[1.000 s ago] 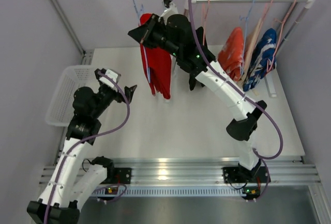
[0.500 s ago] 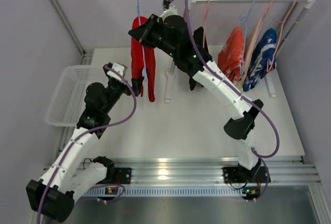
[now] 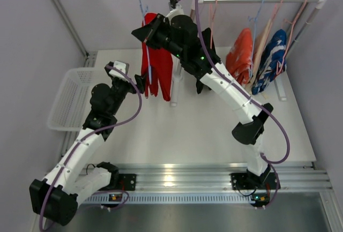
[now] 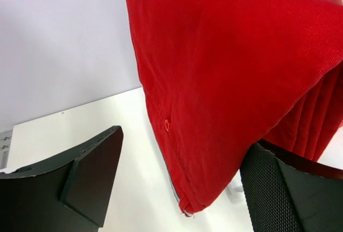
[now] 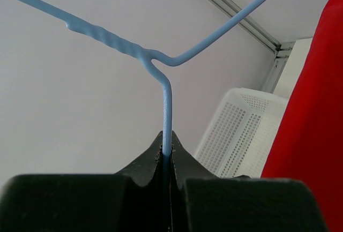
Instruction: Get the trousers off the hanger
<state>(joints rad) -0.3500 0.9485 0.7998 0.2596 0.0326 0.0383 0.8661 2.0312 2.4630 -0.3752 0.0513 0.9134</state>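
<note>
Currently right gripper (image 5: pixel 166 154) clenched on blue hanger (image 5: pixel 167 109) wire; left gripper (image 4: pixel 182 184) gapes either side of red trousers (image 4: pixel 230 82) hem. Pinch both layers well above the hem, then draw down steadily.

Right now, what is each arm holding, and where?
Right gripper: blue hanger, by the wire below its twist. Left gripper: nothing, jaws open around the red trousers.

The plain bright red trousers (image 3: pixel 159 71) are being carried draped over the blue wire hanger (image 5: pixel 167 114), hanging lengthwise above the counter (image 3: pixel 203 130), with the soft fabric gathered into vertical folds along one side.
</note>
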